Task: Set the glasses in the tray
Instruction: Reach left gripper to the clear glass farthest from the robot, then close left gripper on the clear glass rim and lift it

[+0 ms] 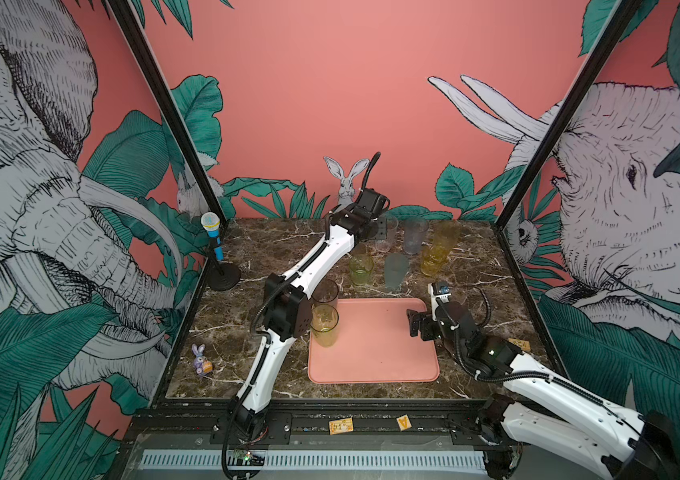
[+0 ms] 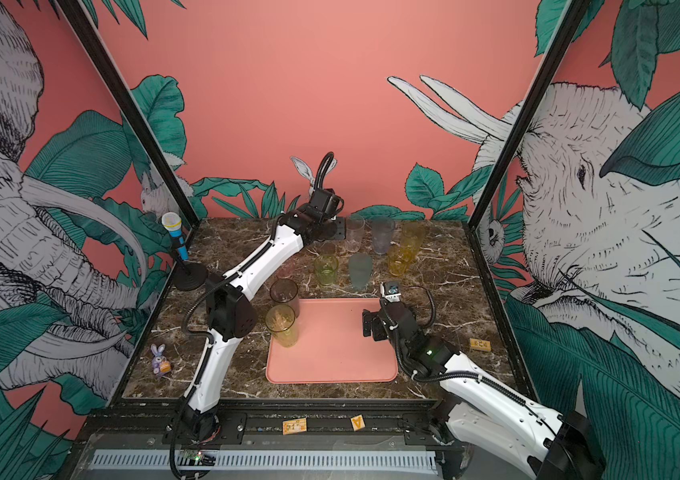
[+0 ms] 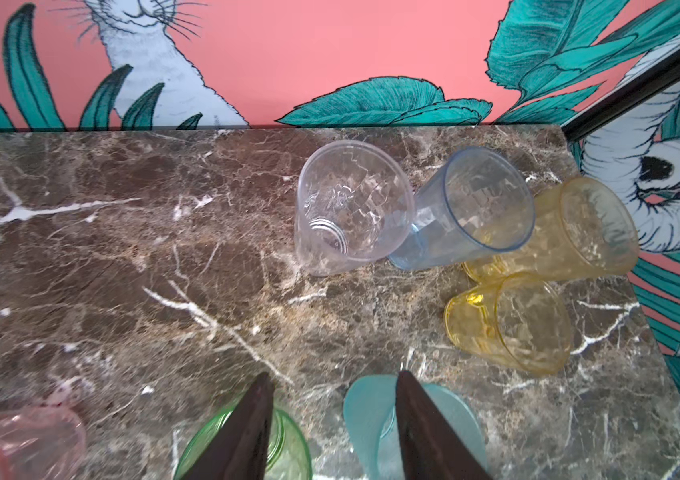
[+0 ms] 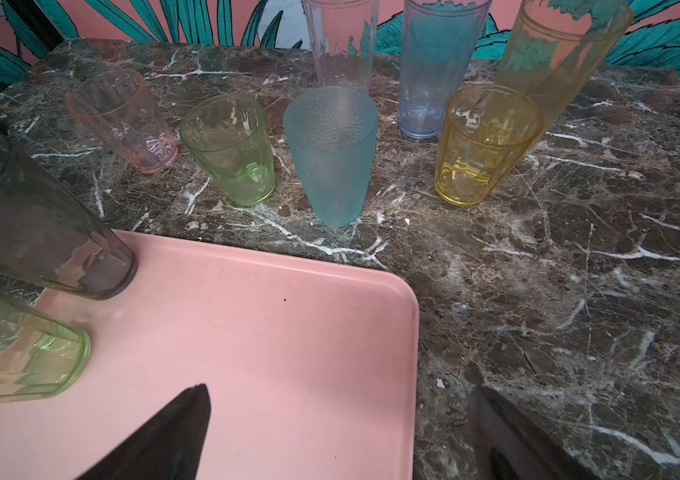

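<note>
Closest to the lens, the white-linked right arm (image 1: 558, 399) fills the lower right of both top views, and its right gripper (image 1: 413, 322) hangs with jaws spread wide and empty, straddling the right edge of the flat salmon-pink rectangular tray (image 1: 375, 345). Two glasses already stand in the tray's upper-left corner: a tall smoky-grey translucent tumbler (image 1: 325, 293) and a tall green translucent tumbler (image 1: 324, 326). Seven others stand on the brown marble tabletop (image 1: 479, 257), above the tray in the frame. The left gripper (image 3: 334, 374) reaches to the back row, its jaws parted with marble and parts of two glasses below seen between them, gripping nothing. The tall clear plastic tumbler (image 3: 350, 203) stands upright just ahead of those jaws, long axis vertical, so the coming move is probably a downward advance to straddle it. The left arm (image 1: 321, 257) is far nearer to it than the right. A tall lilac-blue tumbler (image 3: 467, 208) stands close beside it, perhaps touching, so a brush is a risk. The left wrist view shows the empty gap that the top views hide. The right wrist view shows the short pink tumbler (image 4: 126, 120), which the left arm mostly covers from above.
</note>
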Controlling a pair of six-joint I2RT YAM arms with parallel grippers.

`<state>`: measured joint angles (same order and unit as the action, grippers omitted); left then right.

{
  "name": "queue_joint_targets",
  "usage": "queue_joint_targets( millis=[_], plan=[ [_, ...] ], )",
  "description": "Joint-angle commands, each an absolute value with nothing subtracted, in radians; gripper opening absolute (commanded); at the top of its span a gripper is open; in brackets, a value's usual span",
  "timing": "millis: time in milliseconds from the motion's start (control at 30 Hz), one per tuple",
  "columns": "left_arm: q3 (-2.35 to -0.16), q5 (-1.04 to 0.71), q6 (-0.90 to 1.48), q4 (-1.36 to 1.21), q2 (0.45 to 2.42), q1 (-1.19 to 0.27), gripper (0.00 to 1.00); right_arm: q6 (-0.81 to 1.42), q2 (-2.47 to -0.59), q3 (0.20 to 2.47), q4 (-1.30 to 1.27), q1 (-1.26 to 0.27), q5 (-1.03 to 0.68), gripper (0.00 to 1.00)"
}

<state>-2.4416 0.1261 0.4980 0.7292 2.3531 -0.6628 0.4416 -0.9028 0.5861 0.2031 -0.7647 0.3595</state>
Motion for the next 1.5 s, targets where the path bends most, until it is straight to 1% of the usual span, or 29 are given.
queue_joint_targets(
  millis=[0, 333, 500, 833, 1267, 1467],
  plan=[
    [-2.508, 0.12, 0.559, 0.7, 2.384, -0.651, 0.51, 0.449, -0.906, 0.584, 0.183, -0.762, 0.363, 0.99],
    [-2.553, 0.123, 0.609, 0.632, 2.476, -0.635, 0.55, 0.447, -0.929, 0.595, 0.184, -0.76, 0.359, 0.99],
    [-2.578, 0.13, 0.604, 0.595, 2.513, -0.63, 0.61, 0.44, -0.947, 0.604, 0.181, -0.76, 0.353, 0.99],
    [-2.66, 0.094, 0.637, 0.559, 2.599, -0.602, 0.65, 0.448, -0.983, 0.627, 0.197, -0.761, 0.365, 0.99],
    [-2.661, 0.107, 0.667, 0.548, 2.625, -0.59, 0.65, 0.459, -0.988, 0.633, 0.206, -0.758, 0.383, 0.99],
    [-2.661, 0.101, 0.676, 0.545, 2.629, -0.586, 0.63, 0.463, -0.98, 0.627, 0.207, -0.759, 0.39, 0.99]
  ],
)
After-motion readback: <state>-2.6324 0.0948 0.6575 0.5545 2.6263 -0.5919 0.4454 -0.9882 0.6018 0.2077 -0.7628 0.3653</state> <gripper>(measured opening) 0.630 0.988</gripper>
